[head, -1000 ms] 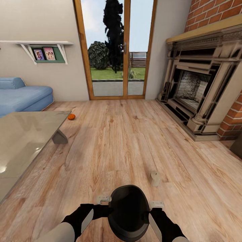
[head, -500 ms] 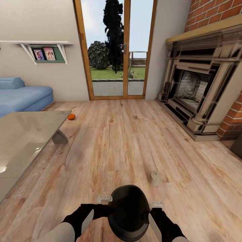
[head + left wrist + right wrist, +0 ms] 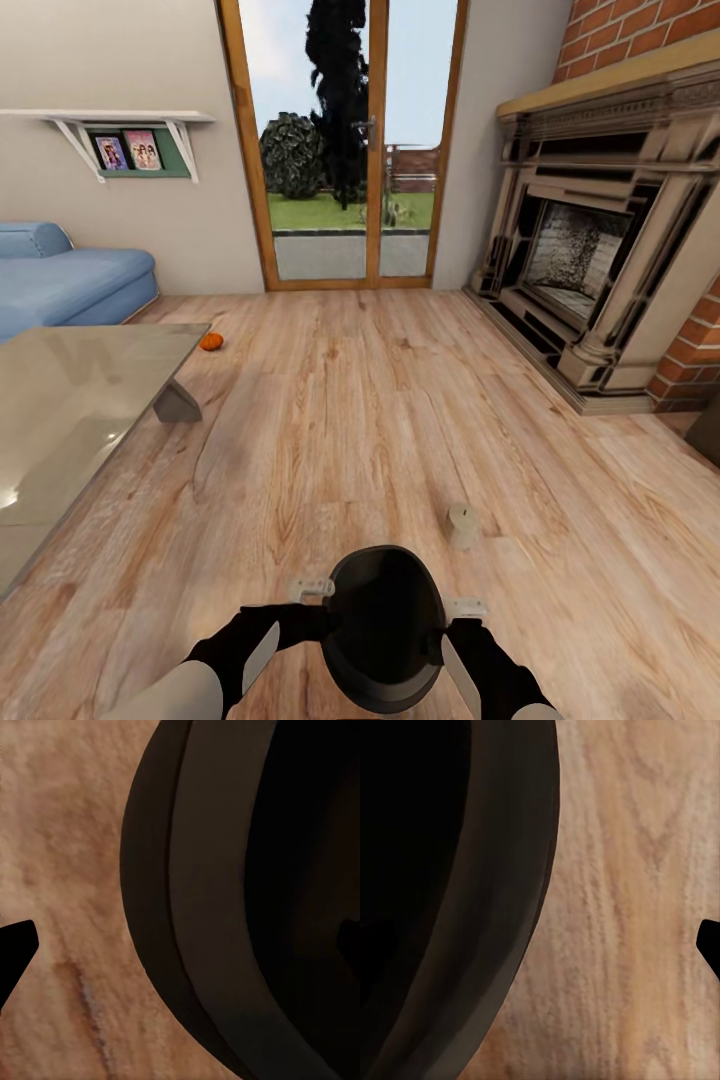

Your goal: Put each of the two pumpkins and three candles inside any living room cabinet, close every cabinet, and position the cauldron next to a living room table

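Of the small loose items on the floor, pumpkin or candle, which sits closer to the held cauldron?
The candle, beige, standing just beyond the cauldron to its right. The orange pumpkin lies far off by the table corner.

Cauldron (image 3: 384,628): lower belly just above bottom frame edge; hides both end effectors' fingertips. Table (image 3: 70,420): cut at left edge. Sofa (image 3: 60,280): cut at left. Pumpkin (image 3: 211,342): ribs too small to tell.

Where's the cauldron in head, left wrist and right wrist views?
Head view: cauldron at bottom centre, held between both arms, mouth toward the camera.
Left wrist view: its dark rim and belly take up the frame's right side.
Right wrist view: its dark rim and interior take up the frame's left side.
Shared landmark: the wooden floor beside the cauldron, seen in all three.
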